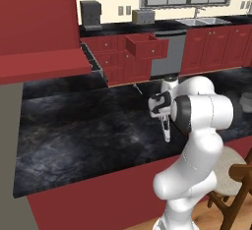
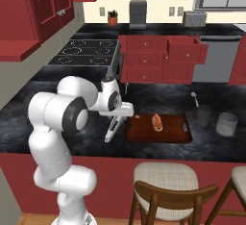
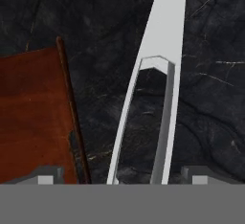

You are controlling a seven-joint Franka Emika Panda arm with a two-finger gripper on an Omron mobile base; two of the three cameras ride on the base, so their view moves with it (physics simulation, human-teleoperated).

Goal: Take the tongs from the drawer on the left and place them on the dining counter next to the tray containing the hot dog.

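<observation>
The silver-grey tongs (image 2: pixel 111 128) slant down from my hand to the black dining counter (image 2: pixel 48 140), just left of the brown tray (image 2: pixel 144 133) that carries the hot dog (image 2: pixel 156 121). In the hand view the tongs (image 3: pixel 153 98) run up between my fingertips (image 3: pixel 45 176), joined end farthest from me, tray (image 3: pixel 33 113) to their left. My gripper (image 3: pixel 123 176) is open, each fingertip a clear gap off the tongs' arms. From the left base the gripper (image 1: pixel 162 118) hangs over the counter (image 1: pixel 74 135) with the tongs (image 1: pixel 167 128) below it. The drawer (image 1: pixel 147 47) stands pulled out.
Two grey cups (image 2: pixel 203 115) (image 2: pixel 226 124) and a spoon (image 2: pixel 194 98) lie right of the tray. Stools (image 2: pixel 168 183) stand at the counter's near edge. A stove (image 2: pixel 89 51) sits at the back left, and a grey dishwasher (image 2: pixel 216 60) is beside the open drawer (image 2: pixel 185 51).
</observation>
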